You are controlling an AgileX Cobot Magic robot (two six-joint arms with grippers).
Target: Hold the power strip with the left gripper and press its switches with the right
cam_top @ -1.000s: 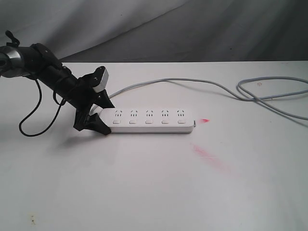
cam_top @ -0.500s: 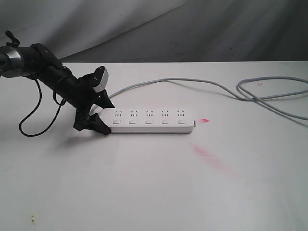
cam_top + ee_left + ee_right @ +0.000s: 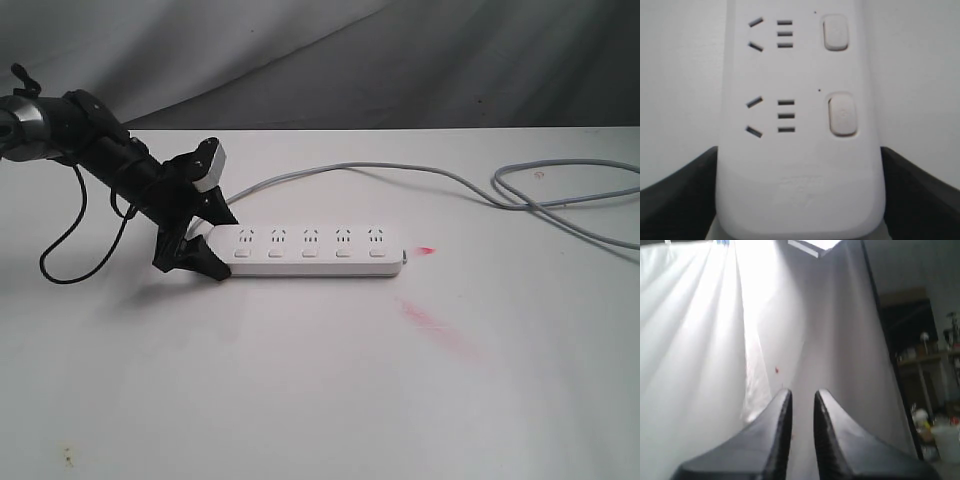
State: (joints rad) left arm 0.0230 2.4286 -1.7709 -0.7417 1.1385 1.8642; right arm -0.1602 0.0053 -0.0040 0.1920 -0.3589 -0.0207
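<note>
The white power strip [image 3: 322,263] lies flat on the white table [image 3: 300,380], its five switches [image 3: 309,253] in a row along the near side. My left gripper [image 3: 228,250] straddles its left end, one black finger on each long side. In the left wrist view both fingers [image 3: 685,185] press against the power strip [image 3: 800,70], with two switches [image 3: 842,114] showing beyond them. My right gripper [image 3: 802,392] is outside the exterior view; it is shut on nothing and faces a white curtain [image 3: 700,340].
The strip's grey cord [image 3: 400,170] runs back and right, looping near the table's right edge [image 3: 570,200]. A black cable [image 3: 70,250] hangs from the left arm. Red light marks [image 3: 435,325] lie on the table right of the strip.
</note>
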